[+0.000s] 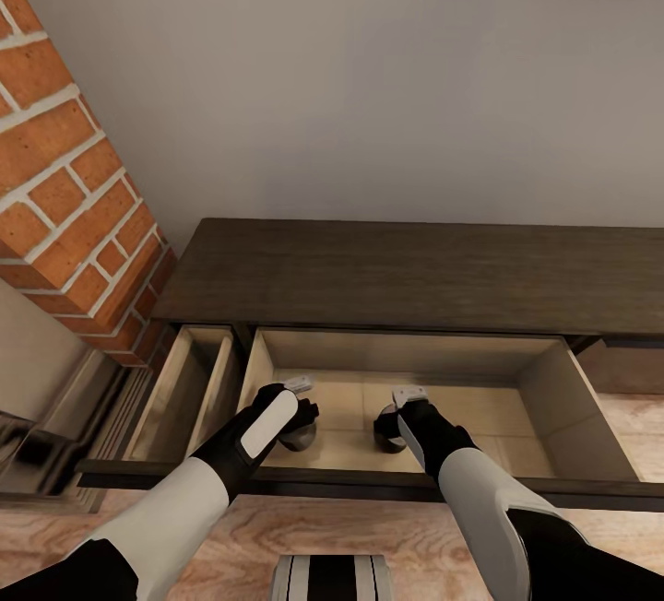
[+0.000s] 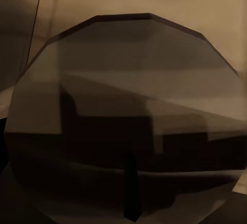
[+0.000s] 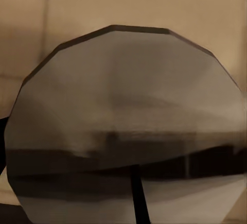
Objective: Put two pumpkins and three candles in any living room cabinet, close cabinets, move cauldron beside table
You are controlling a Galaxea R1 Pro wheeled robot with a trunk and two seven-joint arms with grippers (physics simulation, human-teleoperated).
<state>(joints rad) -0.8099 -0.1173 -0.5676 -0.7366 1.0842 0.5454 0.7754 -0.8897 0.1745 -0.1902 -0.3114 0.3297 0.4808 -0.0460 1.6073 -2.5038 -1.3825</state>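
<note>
I am standing in front of the cabinet (image 1: 415,274), a long low dark-brown piece against a pale wall, with a brick column (image 1: 65,177) at my left. Its wide drawer (image 1: 563,389) is pulled out toward me, and the light tan inside is open to my head view. A narrower drawer (image 1: 189,389) at the left of it is also pulled out.

Both my arms reach down into the wide drawer. My left fingers (image 1: 300,421) are at a candle (image 1: 302,435) that sits on the drawer floor near the front, left of the middle. In my left wrist view this candle (image 2: 123,121) is very close, a grey round top with many flat edges and a dark wick (image 2: 131,193) on it. My right fingers (image 1: 395,421) are at a second candle (image 1: 387,430), just beside the first one but apart from it. In my right wrist view the second candle (image 3: 126,126) shows in the same way, with its wick (image 3: 138,195).

Each candle is half hidden under my wrist in the head view. I cannot tell if my left fingers are apart or clamped on the candle, and it is the same for my right fingers; the pads themselves are hidden.

The floor (image 1: 277,536) below the drawer front is light wood.
</note>
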